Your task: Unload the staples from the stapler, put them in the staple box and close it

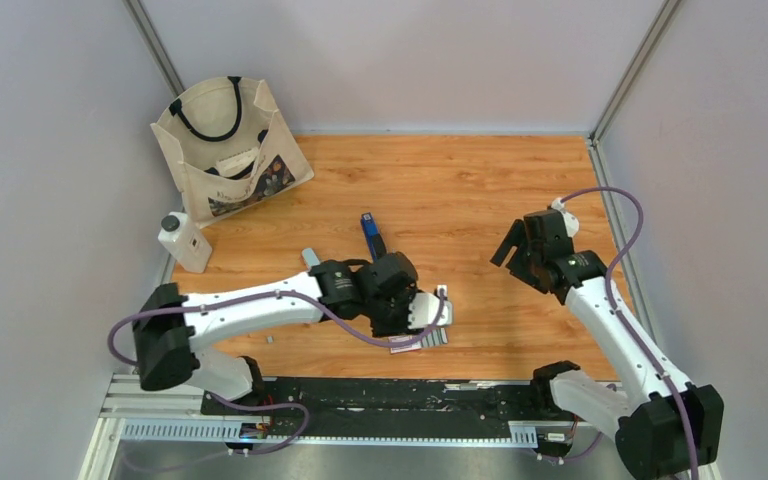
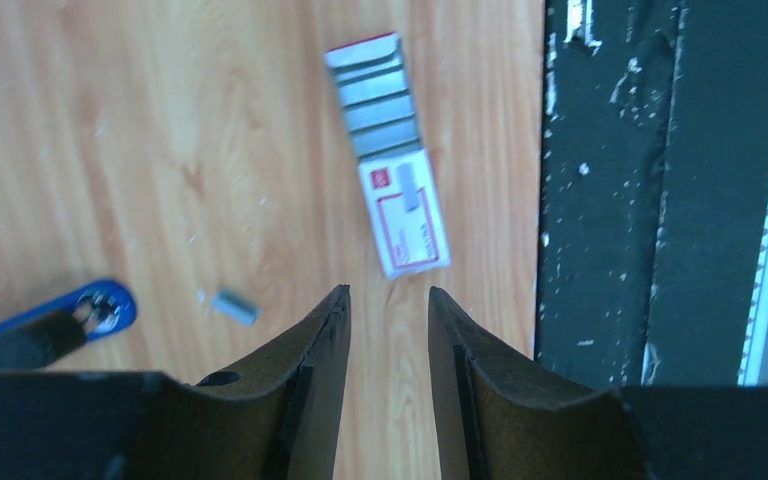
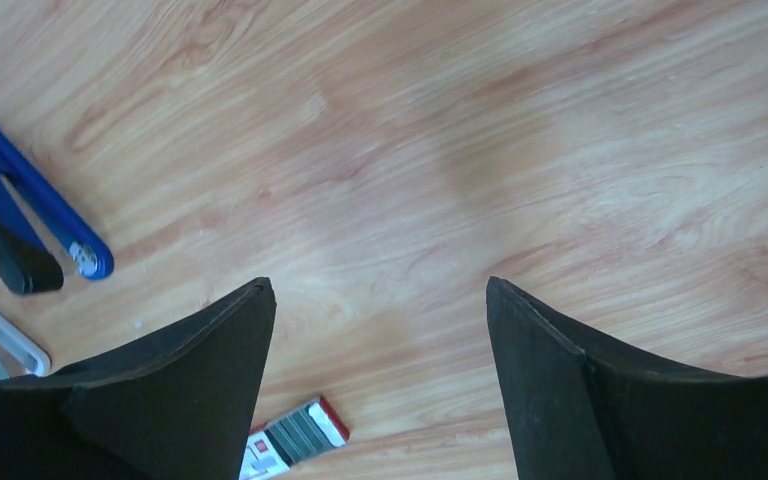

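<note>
Strip of silvery-grey metal staples (image 2: 233, 307) lies loose on wooden desk (image 2: 110, 150), near blue plastic stapler (image 2: 50, 330), apart from red-and-white cardboard box (image 2: 405, 215). Left pincer (image 2: 388, 295) narrowly parted, empty. Right pincer (image 3: 380, 290) spread wide, empty.

Cream canvas tote bag (image 1: 230, 140): far-left corner of the orange wooden table (image 1: 480, 180).
White plastic bottle (image 1: 184, 242): just before the bag.
Blue metal stapler (image 1: 368, 228): mid-table.
Short silvery-grey staple strip (image 2: 234, 307): on the table, between the stapler and the red-and-white cardboard staple box (image 2: 407, 215).
Box: by the table's near edge.
</note>
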`<act>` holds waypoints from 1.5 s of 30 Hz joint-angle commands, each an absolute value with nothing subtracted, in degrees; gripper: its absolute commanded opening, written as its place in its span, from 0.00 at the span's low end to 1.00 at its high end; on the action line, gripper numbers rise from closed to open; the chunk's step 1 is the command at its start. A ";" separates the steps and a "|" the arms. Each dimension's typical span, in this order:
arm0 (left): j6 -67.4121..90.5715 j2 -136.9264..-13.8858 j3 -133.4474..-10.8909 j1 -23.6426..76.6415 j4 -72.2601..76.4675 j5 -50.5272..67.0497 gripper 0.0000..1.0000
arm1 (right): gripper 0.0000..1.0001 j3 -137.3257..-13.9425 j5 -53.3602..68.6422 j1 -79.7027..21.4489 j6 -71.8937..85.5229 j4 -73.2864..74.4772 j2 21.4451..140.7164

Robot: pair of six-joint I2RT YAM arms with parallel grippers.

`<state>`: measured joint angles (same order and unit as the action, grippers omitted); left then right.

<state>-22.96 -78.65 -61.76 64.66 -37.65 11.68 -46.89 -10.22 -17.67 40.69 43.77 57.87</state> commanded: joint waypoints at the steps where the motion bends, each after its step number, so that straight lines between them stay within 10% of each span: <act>1: -20.04 -86.03 -66.88 69.60 -32.79 11.51 0.43 | 0.81 -48.87 -8.71 -11.62 42.10 41.58 59.85; 45: -15.73 -115.49 -84.46 85.34 -27.86 6.77 0.34 | 0.58 -41.66 2.55 2.90 32.78 36.56 54.23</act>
<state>-15.33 -115.00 -81.71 84.95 -28.86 7.49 -42.00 1.15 2.50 33.93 39.05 54.54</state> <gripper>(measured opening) 0.347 0.590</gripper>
